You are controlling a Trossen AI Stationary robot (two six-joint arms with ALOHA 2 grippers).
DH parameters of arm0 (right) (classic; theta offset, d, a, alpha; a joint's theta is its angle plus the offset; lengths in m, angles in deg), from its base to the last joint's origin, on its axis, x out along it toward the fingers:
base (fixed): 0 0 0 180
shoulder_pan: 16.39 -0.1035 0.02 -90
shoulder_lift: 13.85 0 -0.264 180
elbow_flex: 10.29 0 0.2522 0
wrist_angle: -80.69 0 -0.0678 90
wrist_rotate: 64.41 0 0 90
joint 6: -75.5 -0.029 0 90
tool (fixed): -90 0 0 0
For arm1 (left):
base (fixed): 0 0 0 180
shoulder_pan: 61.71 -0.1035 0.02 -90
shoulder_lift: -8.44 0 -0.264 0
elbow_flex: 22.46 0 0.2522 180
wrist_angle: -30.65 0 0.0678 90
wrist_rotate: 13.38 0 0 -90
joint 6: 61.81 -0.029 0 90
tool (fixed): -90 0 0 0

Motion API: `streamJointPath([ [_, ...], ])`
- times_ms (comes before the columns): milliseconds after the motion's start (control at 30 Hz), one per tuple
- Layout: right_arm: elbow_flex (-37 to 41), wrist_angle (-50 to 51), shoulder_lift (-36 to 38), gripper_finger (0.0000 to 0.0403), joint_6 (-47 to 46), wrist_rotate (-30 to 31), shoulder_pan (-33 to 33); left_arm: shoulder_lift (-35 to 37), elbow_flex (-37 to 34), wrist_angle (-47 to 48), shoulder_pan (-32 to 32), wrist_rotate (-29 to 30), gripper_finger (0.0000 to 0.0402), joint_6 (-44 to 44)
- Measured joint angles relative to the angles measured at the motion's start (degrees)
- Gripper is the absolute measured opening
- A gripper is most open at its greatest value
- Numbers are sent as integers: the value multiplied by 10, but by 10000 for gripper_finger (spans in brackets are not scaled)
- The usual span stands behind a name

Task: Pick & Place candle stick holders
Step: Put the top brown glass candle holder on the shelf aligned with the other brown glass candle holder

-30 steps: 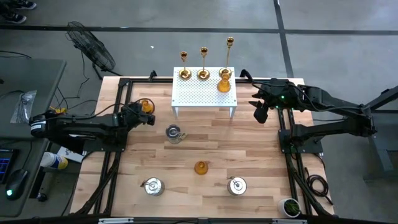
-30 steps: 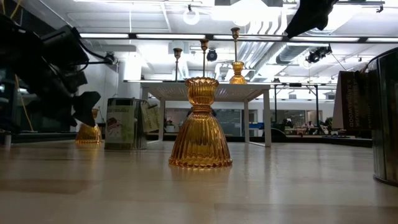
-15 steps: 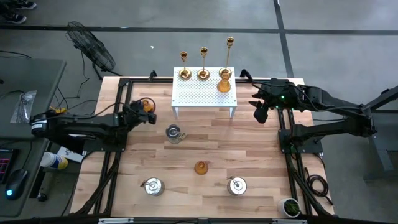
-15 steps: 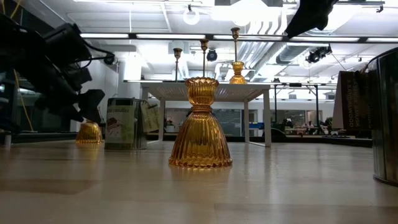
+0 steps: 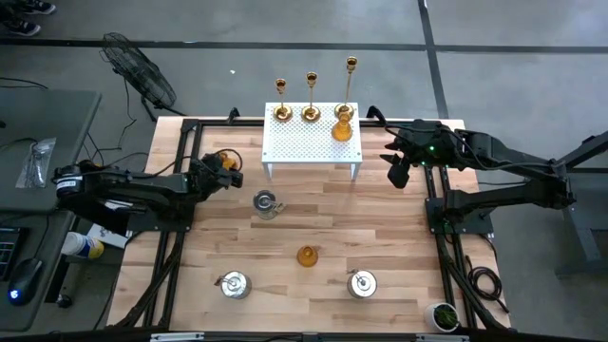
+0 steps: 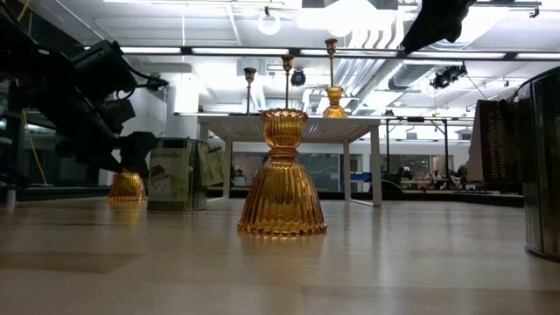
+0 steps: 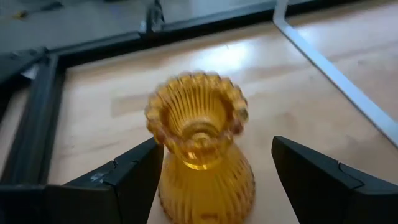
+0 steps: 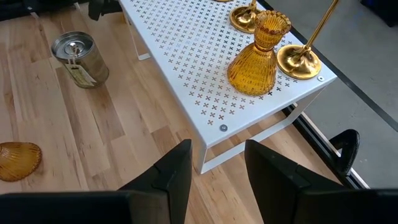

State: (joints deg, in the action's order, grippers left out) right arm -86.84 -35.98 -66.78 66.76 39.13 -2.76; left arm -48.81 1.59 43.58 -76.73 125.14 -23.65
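front row: two silvery pots (image 5: 234,283) (image 5: 361,283) near the surface (image 5: 380,228) edge
centre: amber cup (image 5: 307,256), third pot (image 5: 265,202) beyond
left claw (image 7: 211,180): spread, flanking an upright amber cup (image 7: 198,143)
right claw (image 8: 217,165): spread, beside the rack (image 5: 312,141)
rack: three gold candlesticks (image 5: 311,95), one amber cup (image 5: 343,123)

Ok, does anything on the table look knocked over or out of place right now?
Nothing stands out. The middle amber holder stands upright on the table, the left amber holder stands upright between the fingers of the open left gripper, and the third amber holder stands on the white rack. The right gripper waits beside the rack.
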Motion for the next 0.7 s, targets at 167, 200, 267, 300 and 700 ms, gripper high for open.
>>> streamJointPath([
  [167, 0, 0, 0, 140, 0, 0, 0, -6, 0, -12, 0, 25, 294, 0],
  [200, 0, 0, 0, 140, 0, 0, 0, -7, 0, -12, 0, 28, 294, 0],
  [267, 0, 0, 0, 140, 0, 0, 0, -7, 0, -14, 0, 32, 294, 0],
  [300, 0, 0, 0, 140, 0, 0, 0, -7, 0, -16, 0, 33, 294, 1],
  [700, 0, 0, 0, 140, 0, 0, 0, -7, 0, -25, 0, 50, 242, 26],
])
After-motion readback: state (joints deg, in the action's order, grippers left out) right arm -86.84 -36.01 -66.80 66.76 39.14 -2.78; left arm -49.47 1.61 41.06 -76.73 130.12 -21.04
